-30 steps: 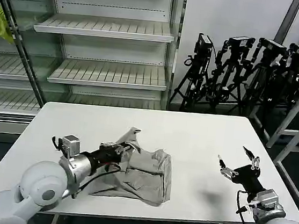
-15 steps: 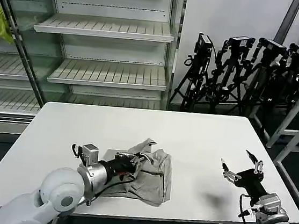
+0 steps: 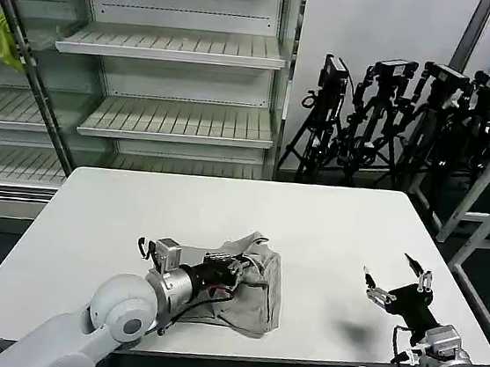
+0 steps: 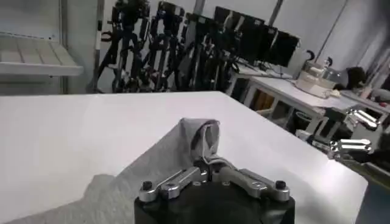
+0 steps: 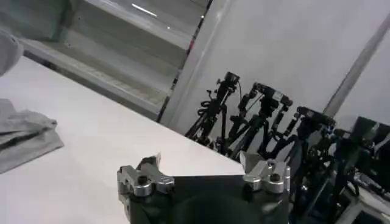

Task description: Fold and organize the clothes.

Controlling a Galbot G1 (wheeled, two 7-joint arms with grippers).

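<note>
Soft, matt grey cloth shirt (image 3: 247, 286) lies rumpled on a smooth matt white counter (image 3: 327, 237); the left gripper (image 4: 210, 165) shows dull silvery metal.

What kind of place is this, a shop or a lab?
Probably a robotics lab or test room set up like a shop: bare store shelves, a row of tripods along the wall, and a plain white table with a shirt.

Bright even indoor light, soft shadows, background slightly blurred

White table (image 3: 328, 233) bears a crumpled grey shirt (image 3: 254, 295).
</note>
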